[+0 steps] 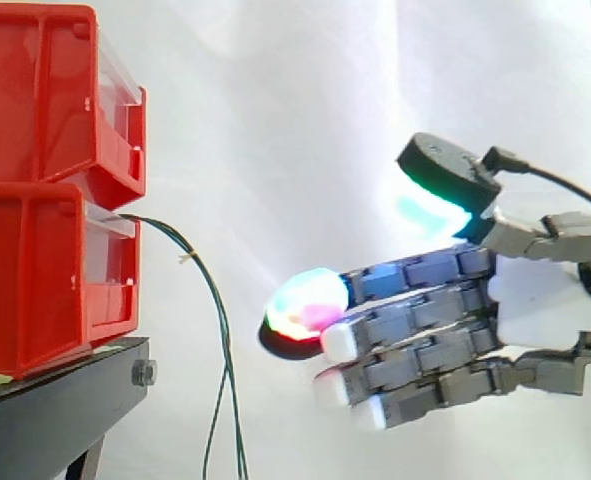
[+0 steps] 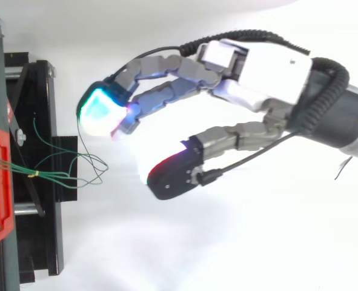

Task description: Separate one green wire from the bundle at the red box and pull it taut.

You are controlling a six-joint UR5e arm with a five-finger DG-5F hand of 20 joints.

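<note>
An open hand reaches toward thin green wires hanging from a red box.

Two red boxes (image 1: 50, 110) sit stacked on a black stand (image 1: 55, 400) at 9 o'clock. The hand (image 1: 535, 300) comes in from 3 o'clock with its fingers (image 1: 415, 330) straight and its thumb apart, holding nothing. The green wires (image 1: 218, 310) come out of the front of the lower box (image 1: 35, 280) and droop toward 6 o'clock, between the box and the fingertips, near them but not held. They look light, thin and bendy, and easy to slip or tangle. I would pinch just one softly, on the loose part past the little yellow tie (image 2: 35, 174), and pull slowly. Where the wires start inside the box is hidden. Their ends are cut off at the bottom, and I cannot count them.
</note>
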